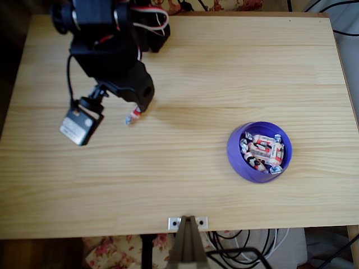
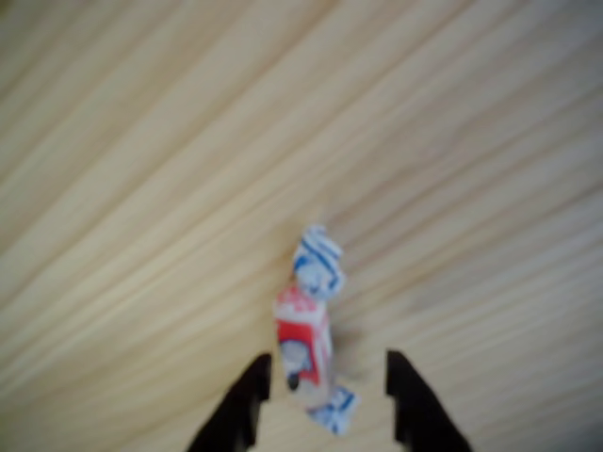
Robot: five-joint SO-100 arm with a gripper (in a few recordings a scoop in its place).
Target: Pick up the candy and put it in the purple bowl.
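A candy [image 1: 133, 117] in a white and red wrapper with bluish twisted ends lies on the wooden table, left of centre in the overhead view. My black gripper [image 1: 138, 110] hangs right over it. In the wrist view the candy [image 2: 306, 341] stands between the two dark fingertips of the gripper [image 2: 325, 367]. It lies close to the left finger, with a gap to the right one, so the jaws are open around it. The purple bowl [image 1: 234, 152] sits far off at the right of the table and holds several similar sweets [image 1: 262, 150].
The arm's base [image 1: 112, 22] stands at the table's back left, with a small camera module [image 1: 80, 124] hanging beside the gripper. Bare wood stretches between the candy and the bowl. A metal bracket [image 1: 188, 223] is clamped to the front edge.
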